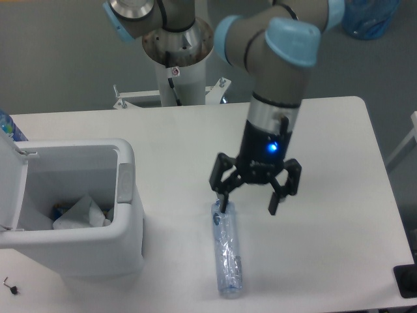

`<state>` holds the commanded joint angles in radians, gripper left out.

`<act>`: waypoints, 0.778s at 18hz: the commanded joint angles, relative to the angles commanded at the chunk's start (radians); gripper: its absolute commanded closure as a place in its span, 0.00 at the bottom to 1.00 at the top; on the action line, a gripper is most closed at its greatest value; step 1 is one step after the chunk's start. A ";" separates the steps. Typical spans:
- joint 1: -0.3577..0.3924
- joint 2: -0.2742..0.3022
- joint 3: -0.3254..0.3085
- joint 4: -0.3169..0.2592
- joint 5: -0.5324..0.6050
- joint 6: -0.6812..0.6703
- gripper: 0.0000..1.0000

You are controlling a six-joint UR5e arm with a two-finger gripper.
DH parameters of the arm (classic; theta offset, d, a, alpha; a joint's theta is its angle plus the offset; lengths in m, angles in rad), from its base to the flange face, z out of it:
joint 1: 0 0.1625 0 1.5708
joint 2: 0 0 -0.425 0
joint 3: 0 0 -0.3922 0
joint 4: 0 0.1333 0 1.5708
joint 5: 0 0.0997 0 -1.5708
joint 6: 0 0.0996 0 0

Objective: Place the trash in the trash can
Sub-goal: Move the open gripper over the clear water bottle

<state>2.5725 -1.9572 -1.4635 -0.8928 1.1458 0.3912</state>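
- Spread wide and holding nothing, my gripper hangs over the table with its fingers pointing down; I judge it is opened like this so the fingers can straddle something before closing.
- Well off to one side stands the trash can, its lid swung back and upright, so the mouth is free for a drop from above.
- Inside the can lies something crumpled and whitish, probably the wrapper, so I take that part as done.
- Out on the table lies the crushed bottle, flat and long, its length running away from me toward the table's edge.
- One end of the bottle sits well below my fingertips, not touching them; the rest lies beyond my fingers, so I am not yet centred over it.
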 joint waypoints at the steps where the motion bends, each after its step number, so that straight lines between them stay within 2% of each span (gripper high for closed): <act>1: -0.002 -0.017 0.002 0.008 0.017 0.003 0.00; 4: -0.012 -0.072 0.014 0.040 0.078 0.017 0.00; 7: -0.038 -0.132 0.017 0.043 0.081 0.049 0.00; 9: -0.054 -0.152 0.017 0.049 0.084 0.049 0.00; 14: -0.081 -0.241 0.051 0.064 0.087 0.049 0.00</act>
<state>2.4912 -2.1980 -1.4129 -0.8284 1.2333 0.4403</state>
